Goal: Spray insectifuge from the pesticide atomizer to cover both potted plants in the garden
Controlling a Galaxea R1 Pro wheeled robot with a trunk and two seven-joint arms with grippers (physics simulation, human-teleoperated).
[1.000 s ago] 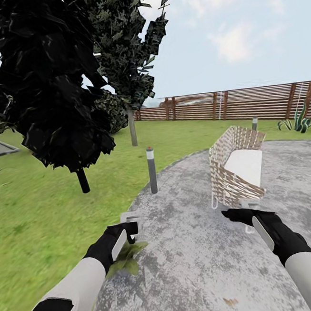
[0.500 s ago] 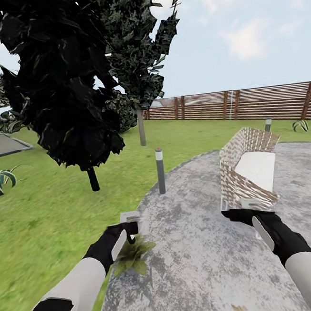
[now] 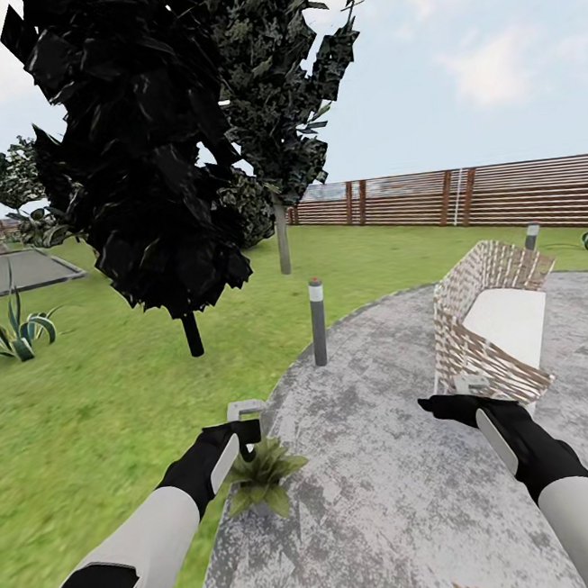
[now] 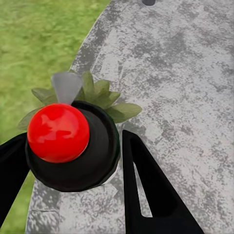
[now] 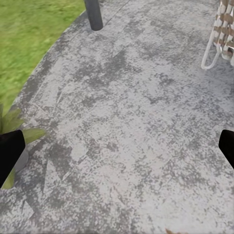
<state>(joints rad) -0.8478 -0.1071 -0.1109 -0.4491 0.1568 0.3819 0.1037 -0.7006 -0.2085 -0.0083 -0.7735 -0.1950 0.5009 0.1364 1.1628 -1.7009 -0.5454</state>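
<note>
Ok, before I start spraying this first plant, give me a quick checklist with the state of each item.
1. Pesticide atomizer in the left gripper: ok, fingers on both sides of the bottle.
2. Potted plant close under the atomizer: ok, at the patio edge, just beyond the gripper.
3. Nozzle direction: ok, pointing forward over the plant's leaves.
4. Right gripper out of the spray path: ok, open and off to the side.
5. Spray on leaves: cannot tell.
6. Second potted plant located: not ok.
</note>
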